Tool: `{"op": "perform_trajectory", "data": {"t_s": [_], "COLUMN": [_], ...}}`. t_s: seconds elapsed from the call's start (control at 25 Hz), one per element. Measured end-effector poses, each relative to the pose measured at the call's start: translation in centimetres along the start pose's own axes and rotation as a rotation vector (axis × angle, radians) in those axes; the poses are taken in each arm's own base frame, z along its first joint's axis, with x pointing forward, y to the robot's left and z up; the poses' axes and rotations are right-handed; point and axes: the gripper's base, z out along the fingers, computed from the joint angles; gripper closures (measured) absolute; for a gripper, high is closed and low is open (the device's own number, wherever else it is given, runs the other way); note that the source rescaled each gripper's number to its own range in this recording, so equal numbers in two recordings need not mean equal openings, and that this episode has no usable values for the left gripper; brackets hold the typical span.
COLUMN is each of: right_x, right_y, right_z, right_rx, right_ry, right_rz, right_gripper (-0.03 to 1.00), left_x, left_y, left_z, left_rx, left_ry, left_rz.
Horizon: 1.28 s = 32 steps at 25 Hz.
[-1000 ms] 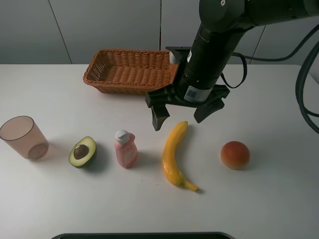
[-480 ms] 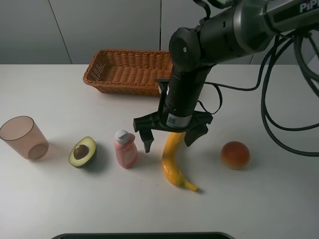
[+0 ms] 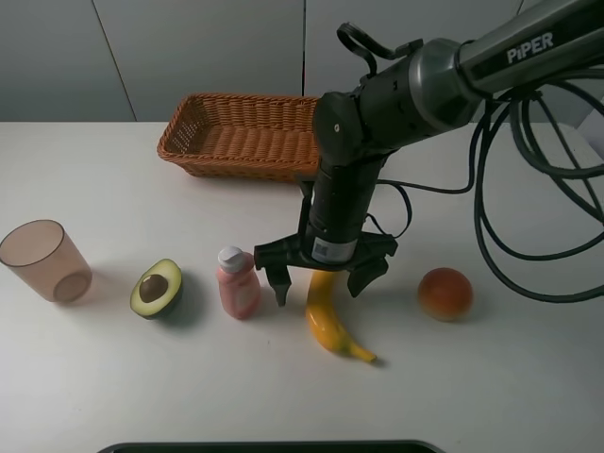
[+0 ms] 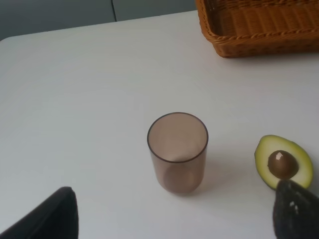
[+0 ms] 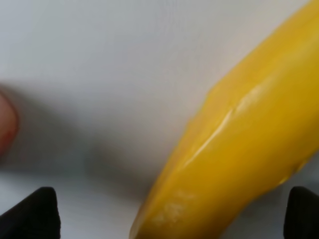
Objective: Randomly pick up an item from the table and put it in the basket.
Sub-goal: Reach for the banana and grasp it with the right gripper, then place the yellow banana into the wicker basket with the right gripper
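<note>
The yellow banana (image 3: 327,321) lies on the white table (image 3: 491,377), front centre. My right gripper (image 3: 318,286) is open and low over it, one finger on each side of its upper half. In the right wrist view the banana (image 5: 234,154) fills the space between the dark fingertips (image 5: 35,211). The wicker basket (image 3: 247,134) stands at the back, empty; its corner shows in the left wrist view (image 4: 259,27). My left gripper (image 4: 174,219) is open above the table, near the cup, holding nothing.
A pinkish translucent cup (image 3: 44,260) stands at the far left, a halved avocado (image 3: 158,288) and a small pink bottle (image 3: 238,281) left of the banana, a round orange-red fruit (image 3: 444,293) to its right. Black cables (image 3: 528,189) hang at the right.
My right gripper has come forward and down from near the basket to straddle the banana. Nothing on the table has moved.
</note>
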Motion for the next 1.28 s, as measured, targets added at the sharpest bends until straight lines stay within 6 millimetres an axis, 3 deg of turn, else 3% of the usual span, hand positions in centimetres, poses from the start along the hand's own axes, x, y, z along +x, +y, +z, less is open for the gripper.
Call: {"op": "perform_trajectory", "data": {"t_s": [0.36, 0.44, 0.52, 0.64, 0.68, 1.28], "right_x": [-0.03, -0.03, -0.03, -0.03, 0.0, 0.13], "right_y": [-0.06, -0.06, -0.06, -0.05, -0.05, -0.07], "right_z": [0.55, 0.55, 0.55, 0.55, 0.55, 0.44], "right_rx": [0.005, 0.005, 0.005, 0.004, 0.004, 0.006], "right_ry": [0.015, 0.015, 0.015, 0.015, 0.017, 0.029], "right_rz": [0.005, 0.005, -0.001, -0.005, -0.007, -0.016], "right_gripper": [0.03, 0.08, 0.29, 0.92, 0.97, 0.95], "left_x": [0.0, 0.0, 0.0, 0.0, 0.0, 0.0], "left_y": [0.0, 0.0, 0.0, 0.0, 0.0, 0.0], "left_z": [0.0, 0.0, 0.0, 0.0, 0.0, 0.0], "left_rx": [0.0, 0.0, 0.0, 0.0, 0.0, 0.0], "left_ry": [0.0, 0.0, 0.0, 0.0, 0.0, 0.0], "left_rz": [-0.007, -0.007, -0.007, -0.007, -0.007, 0.0]}}
